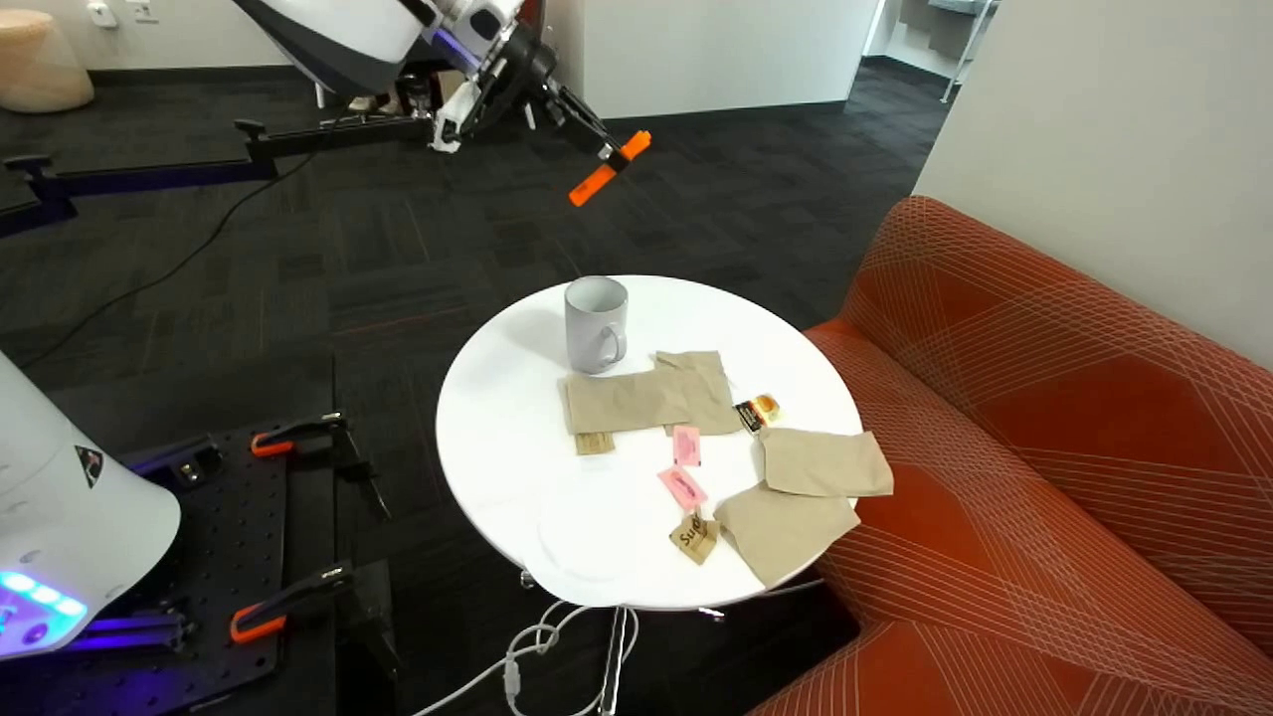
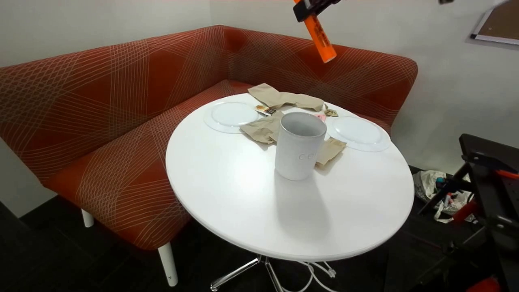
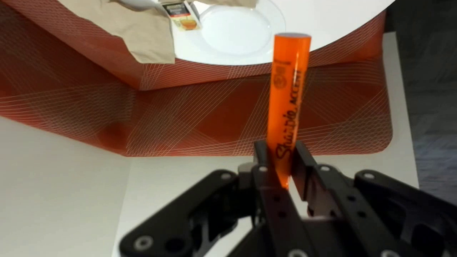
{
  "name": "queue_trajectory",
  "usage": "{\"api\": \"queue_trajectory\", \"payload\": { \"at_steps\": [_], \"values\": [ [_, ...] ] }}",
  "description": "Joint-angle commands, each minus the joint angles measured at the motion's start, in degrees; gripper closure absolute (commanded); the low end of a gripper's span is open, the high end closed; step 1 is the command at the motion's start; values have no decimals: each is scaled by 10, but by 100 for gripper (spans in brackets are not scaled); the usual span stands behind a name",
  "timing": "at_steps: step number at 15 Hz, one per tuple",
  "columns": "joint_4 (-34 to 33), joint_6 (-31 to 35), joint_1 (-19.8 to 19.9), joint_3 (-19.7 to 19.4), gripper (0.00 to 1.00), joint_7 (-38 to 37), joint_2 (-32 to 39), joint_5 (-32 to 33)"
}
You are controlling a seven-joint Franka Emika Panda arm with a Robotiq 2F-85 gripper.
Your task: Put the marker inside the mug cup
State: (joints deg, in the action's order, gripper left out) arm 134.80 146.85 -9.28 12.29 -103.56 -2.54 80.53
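A red bench (image 2: 121, 97) patterned with crossing pale lines bends along a round white desk (image 2: 227, 194), and in an exterior view we see dark carpet (image 1: 438, 268) beyond. On the desk we find the light grey mug (image 2: 296, 156) standing upright, its mouth facing up; a handle (image 1: 621, 343) shows on its side, and we can make out the letters "CO" on it.

Just beside the mug lie 2 overlapping brown napkins (image 1: 627, 401). 2 more lie toward the bench, reaching past the desk's edge. Among them we count 2 pink packets (image 1: 686, 446), a black and yellow packet (image 1: 758, 412) and 2 brown packets (image 1: 694, 537). In an exterior view we also see 2 white plates (image 2: 361, 134).

The robot's arm (image 1: 343, 35) comes in from the top. Its claw (image 3: 282, 155) is clamped on the bright orange marker (image 3: 287, 103), with a finger against either side of the barrel. The marker is tilted, up in the air, outside the mug and well apart from it; we cannot tell whether it is directly over the desk. In the wrist view we read "Sharpie" and "ACCENT" along it.
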Motion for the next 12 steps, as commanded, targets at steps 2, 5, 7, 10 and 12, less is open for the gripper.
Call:
{"api": "queue_trajectory", "payload": {
  "at_steps": [2,5,7,10,12],
  "values": [
    [-1,-115,-28,20,95,-144,35,100],
    [4,-168,-43,27,95,-199,58,127],
    [6,-186,-49,27,95,-223,72,136],
    [11,-197,-52,26,95,-245,84,143],
    [14,-195,-51,25,95,-263,91,154]
  ]
}}
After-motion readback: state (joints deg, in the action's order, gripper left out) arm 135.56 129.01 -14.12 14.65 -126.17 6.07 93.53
